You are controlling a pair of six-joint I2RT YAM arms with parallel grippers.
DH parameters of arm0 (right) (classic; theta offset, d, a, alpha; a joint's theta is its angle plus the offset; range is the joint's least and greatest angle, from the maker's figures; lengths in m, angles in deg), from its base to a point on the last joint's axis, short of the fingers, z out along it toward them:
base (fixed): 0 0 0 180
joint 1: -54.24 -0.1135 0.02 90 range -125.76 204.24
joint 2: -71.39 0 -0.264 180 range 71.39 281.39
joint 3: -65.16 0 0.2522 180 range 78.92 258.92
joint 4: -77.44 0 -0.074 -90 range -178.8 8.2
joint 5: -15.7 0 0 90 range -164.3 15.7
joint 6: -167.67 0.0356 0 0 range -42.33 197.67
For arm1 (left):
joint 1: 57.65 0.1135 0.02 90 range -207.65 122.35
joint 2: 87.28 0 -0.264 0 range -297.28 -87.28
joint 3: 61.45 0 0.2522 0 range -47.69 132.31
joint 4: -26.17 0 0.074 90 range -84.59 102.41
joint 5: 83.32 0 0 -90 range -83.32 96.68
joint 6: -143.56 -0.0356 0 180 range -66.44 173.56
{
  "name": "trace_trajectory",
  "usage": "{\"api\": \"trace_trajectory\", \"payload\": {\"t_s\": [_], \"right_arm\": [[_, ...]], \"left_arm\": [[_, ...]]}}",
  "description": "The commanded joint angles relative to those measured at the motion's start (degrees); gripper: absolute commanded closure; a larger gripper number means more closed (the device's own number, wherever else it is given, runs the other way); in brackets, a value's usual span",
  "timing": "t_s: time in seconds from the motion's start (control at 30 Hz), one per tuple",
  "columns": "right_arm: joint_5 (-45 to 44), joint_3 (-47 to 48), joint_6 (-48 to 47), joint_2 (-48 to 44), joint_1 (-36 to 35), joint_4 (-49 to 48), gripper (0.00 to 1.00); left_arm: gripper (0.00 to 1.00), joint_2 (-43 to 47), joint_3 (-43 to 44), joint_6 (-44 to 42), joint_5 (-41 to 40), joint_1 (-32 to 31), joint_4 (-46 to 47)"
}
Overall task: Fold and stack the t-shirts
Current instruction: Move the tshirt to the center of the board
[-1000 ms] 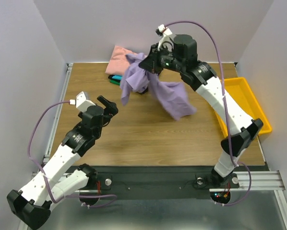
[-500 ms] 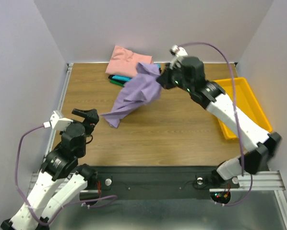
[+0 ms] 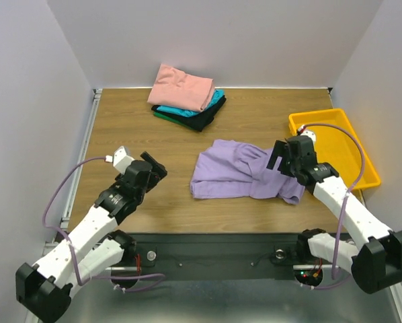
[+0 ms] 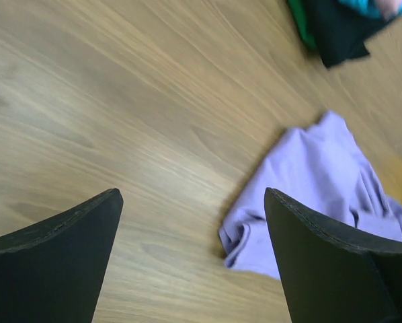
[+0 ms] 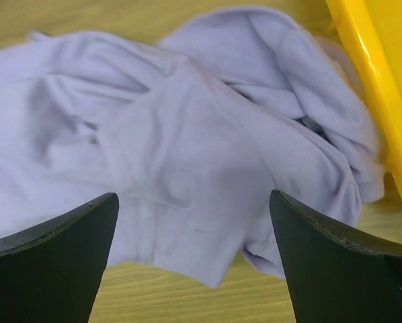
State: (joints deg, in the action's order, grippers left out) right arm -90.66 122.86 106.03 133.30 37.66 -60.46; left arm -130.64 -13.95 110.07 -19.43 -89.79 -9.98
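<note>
My right fingers [image 5: 53, 256] are spread wide with nothing pinched between them, and they hang well above the light purple t-shirt [image 5: 187, 134], not touching the cloth. The shirt lies loose and rumpled under me, unfolded, its bunched right end right up against the wall of the yellow tray [image 5: 376, 81]. My left fingers [image 4: 53, 249] are spread wide too, empty, over bare wood of the counter [image 4: 120, 101], with the shirt's left edge lying off to their right, apart from them. From above, the purple shirt sprawls across the near middle of the counter, between my two arms and closer to the right one. Well beyond it, by the far edge, sits the folded pile: a salmon-pink shirt [image 3: 182, 86] on top, a teal shirt [image 3: 213, 102] peeking out beneath it, then a black shirt [image 3: 201, 120], and a sliver of a green shirt [image 3: 162, 114] at the pile's near-left edge.
</note>
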Motion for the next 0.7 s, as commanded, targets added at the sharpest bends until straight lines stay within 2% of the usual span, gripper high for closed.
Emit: {"api": "trace_trajectory", "payload": {"t_s": [0.0, 0.07, 0.17, 0.37, 0.43, 0.67], "right_arm": [[6.0, 3.3, -1.7, -5.2, -0.3, -1.3, 0.00], [8.7, 2.0, -1.5, -5.5, -1.5, -1.0, 0.00], [8.7, -0.3, -0.2, -4.9, -3.1, -0.9, 0.00], [8.6, -2.6, 1.6, -4.4, -3.2, -1.2, 0.00], [8.7, -3.4, 1.8, -4.5, -3.2, -1.3, 0.00], [9.9, -5.0, 1.9, -4.7, -3.2, -1.4, 0.00]], "left_arm": [[0.04, -6.1, -2.9, -4.7, 14.7, 0.3, 13.5], [0.09, -9.5, -4.5, -5.5, 23.7, 0.0, 20.7], [0.10, -14.5, -6.2, -6.4, 32.4, -2.8, 27.7], [0.14, -23.4, -4.5, -6.9, 32.9, -9.3, 28.2], [0.23, -25.1, -4.0, -6.9, 33.2, -9.9, 28.2], [0.32, -29.9, -2.5, -6.1, 30.7, -10.7, 29.5]]}}
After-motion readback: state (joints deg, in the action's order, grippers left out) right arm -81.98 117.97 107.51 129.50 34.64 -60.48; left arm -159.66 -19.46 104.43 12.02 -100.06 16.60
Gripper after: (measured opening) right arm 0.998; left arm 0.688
